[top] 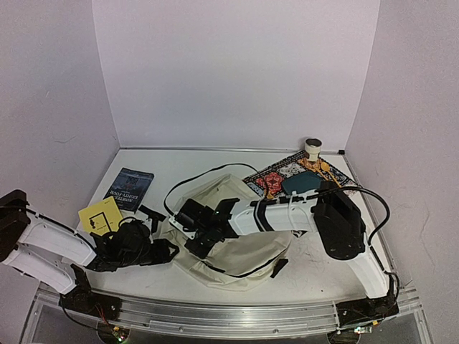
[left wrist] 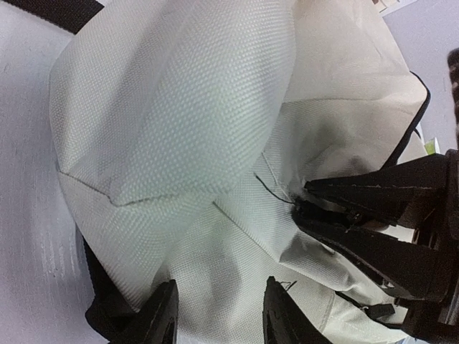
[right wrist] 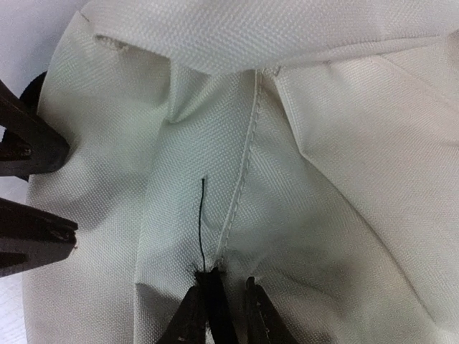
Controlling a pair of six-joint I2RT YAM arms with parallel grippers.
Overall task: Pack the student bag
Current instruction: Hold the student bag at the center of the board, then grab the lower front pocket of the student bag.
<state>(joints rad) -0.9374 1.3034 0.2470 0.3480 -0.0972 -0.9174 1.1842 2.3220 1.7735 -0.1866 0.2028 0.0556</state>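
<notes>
Bag: student bag [top: 247,252] is laid flat and slumped on table [top: 208,159], centre-front, between the two arms.
Bag vs L tool: left gripper [left wrist: 219,290] is set at bag's L edge, low over the cream fabric. A black strap end is seen just by its L finger.
L tool state: fingers are held apart. Bag cloth is seen in the gap. Whether any cloth is actually nipped can't be told.
Bag vs R tool: right gripper [right wrist: 228,284] is reached across from the R side and set on bag's upper-L part, beside a stitched seam.
R tool state: fingers are drawn nearly together and set around the end of a black strap, with a gap still between the tips.
Thread: a thin black thread [right wrist: 202,215] is seen running up from the strap end at R tool.
Tool vs tool: both sets of tips are placed near each other on the same end of the bag, not touching.
L of bag: dark book [top: 130,188] and yellow card [top: 99,215] are laid on table, apart from bag.
Behind-R: patterned mat [top: 287,170] w/ teal item [top: 301,183] on it. Bag's far-R corner is just beside mat.
</notes>
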